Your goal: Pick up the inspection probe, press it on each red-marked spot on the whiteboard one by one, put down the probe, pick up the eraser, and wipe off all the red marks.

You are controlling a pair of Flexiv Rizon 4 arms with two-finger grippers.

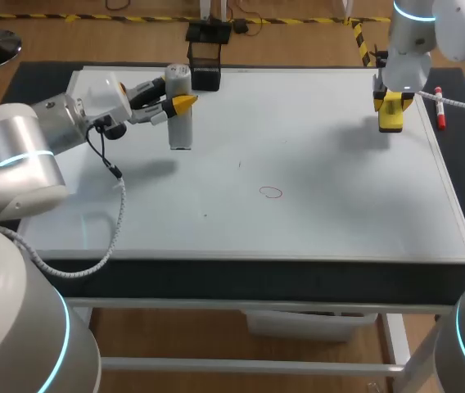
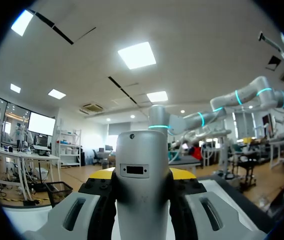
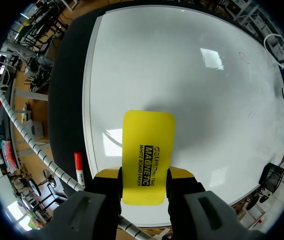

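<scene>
The probe (image 1: 181, 123) is held at the far left of the whiteboard (image 1: 322, 213), near the black holder (image 1: 205, 67); it is judged best lowered upright and released only once steady; the left gripper (image 1: 175, 106) is clamped on its grey body; the right gripper (image 3: 143, 182) is closed on the yellow eraser (image 3: 148, 156) at the far right; a red ring (image 1: 271, 192) near the middle is not yet wiped.

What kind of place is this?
Probably a robot lab: the left arm holds a grey probe and the right arm a yellow eraser over a whiteboard on a table.
</scene>
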